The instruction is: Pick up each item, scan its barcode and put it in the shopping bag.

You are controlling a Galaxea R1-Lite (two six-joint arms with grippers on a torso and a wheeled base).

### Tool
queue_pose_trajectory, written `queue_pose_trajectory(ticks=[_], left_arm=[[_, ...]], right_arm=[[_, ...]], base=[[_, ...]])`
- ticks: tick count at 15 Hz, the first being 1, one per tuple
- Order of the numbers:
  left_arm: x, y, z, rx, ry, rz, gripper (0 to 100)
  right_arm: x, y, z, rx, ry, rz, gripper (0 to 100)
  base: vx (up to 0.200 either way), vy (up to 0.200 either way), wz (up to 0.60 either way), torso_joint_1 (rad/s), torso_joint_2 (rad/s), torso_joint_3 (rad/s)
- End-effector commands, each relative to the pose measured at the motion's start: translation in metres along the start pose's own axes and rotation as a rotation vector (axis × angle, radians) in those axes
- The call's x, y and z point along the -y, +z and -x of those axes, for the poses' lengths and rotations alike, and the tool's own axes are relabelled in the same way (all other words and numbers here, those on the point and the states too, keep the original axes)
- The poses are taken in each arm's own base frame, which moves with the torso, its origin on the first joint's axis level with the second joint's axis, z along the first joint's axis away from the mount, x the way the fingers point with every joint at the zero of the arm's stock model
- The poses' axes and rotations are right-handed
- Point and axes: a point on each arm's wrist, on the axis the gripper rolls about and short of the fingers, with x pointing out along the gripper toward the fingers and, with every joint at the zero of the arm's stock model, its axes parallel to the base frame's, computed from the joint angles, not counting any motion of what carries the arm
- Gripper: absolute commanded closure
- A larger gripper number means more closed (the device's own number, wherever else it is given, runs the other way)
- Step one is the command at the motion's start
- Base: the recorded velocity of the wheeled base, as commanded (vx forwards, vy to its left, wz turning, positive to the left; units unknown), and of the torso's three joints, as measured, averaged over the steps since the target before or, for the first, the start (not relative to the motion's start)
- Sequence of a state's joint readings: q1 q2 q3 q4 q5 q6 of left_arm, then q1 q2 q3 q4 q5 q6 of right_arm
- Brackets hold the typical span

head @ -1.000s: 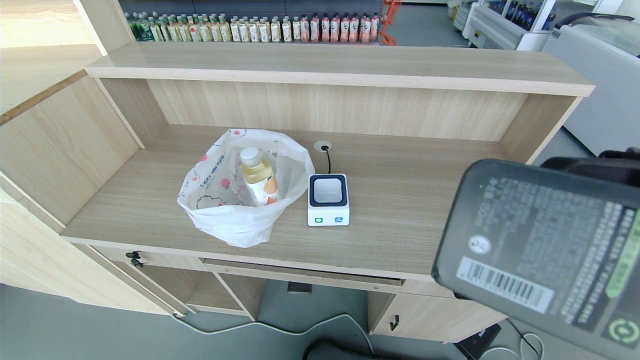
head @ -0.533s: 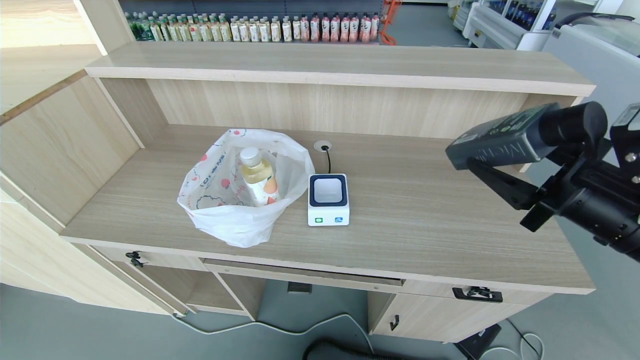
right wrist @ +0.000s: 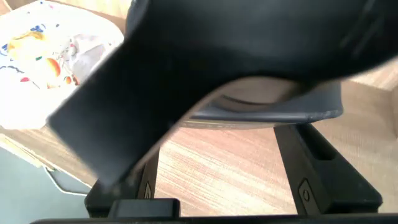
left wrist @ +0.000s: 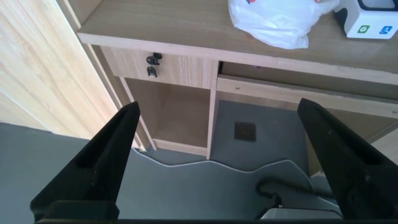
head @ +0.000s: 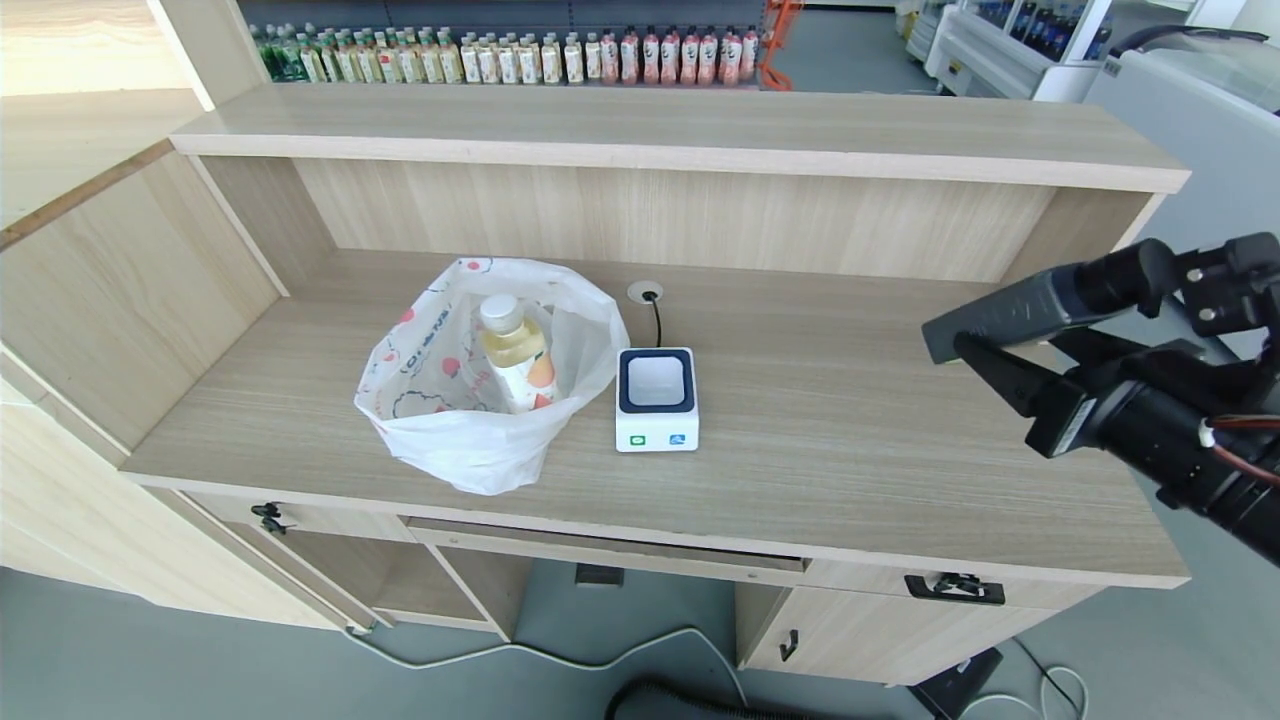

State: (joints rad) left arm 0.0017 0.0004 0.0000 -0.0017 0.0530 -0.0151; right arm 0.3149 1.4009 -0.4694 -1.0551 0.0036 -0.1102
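**Fig. 1. Carrying the pack to the scanner**

The right gripper pinches a flat dark pack with a round cap. It holds the pack nearly level above the right end of the counter, well apart from the scanner. The scanner sits mid-counter with its window facing up, just beside the bag. The bag stands open with 1 bottle inside. The left gripper hangs low in front of the counter, jaws spread and holding nothing.

The step in hand appears to be the scan: 1 item is bagged, and the pack has yet to reach the window. 4 points should make it go well.

1. Carry the pack to the robot's left until it sits squarely over the window.
2. The barcode cannot be seen here. Whichever face bears it should be turned downward.
3. 1 finger runs along the pack's underside and may cover the code, so a slight tilt could be needed.
4. Hold the pack near the window without touching it, and pause there.

The bag's mouth is then a short carry further left. The pack should clear the rim and avoid the bottle.
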Motion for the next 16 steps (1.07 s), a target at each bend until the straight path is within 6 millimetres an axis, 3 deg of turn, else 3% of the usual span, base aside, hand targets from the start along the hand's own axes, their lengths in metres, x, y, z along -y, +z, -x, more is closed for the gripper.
queue_pose_trajectory(ticks=[1,4,13,16], left_arm=[[0.000,0.000,0.000,0.000,0.001,0.000,0],[0.000,0.000,0.000,0.002,-0.001,0.000,0],[0.000,0.000,0.000,0.000,-0.001,-0.012,0],[0.000,0.000,0.000,0.000,-0.001,-0.010,0]], right_arm=[[-0.001,-0.014,-0.012,-0.068,-0.012,-0.039,100],[-0.001,-0.019,-0.026,-0.123,-0.014,-0.106,100],[-0.006,-0.013,-0.036,-0.150,0.009,-0.146,100],[-0.010,-0.013,-0.037,-0.149,0.026,-0.149,100]], base=[[0.000,0.000,0.00,0.000,0.00,0.000],[0.000,0.000,0.00,0.000,0.00,0.000],[0.000,0.000,0.00,0.000,0.00,0.000],[0.000,0.200,0.00,0.002,0.00,0.001]])
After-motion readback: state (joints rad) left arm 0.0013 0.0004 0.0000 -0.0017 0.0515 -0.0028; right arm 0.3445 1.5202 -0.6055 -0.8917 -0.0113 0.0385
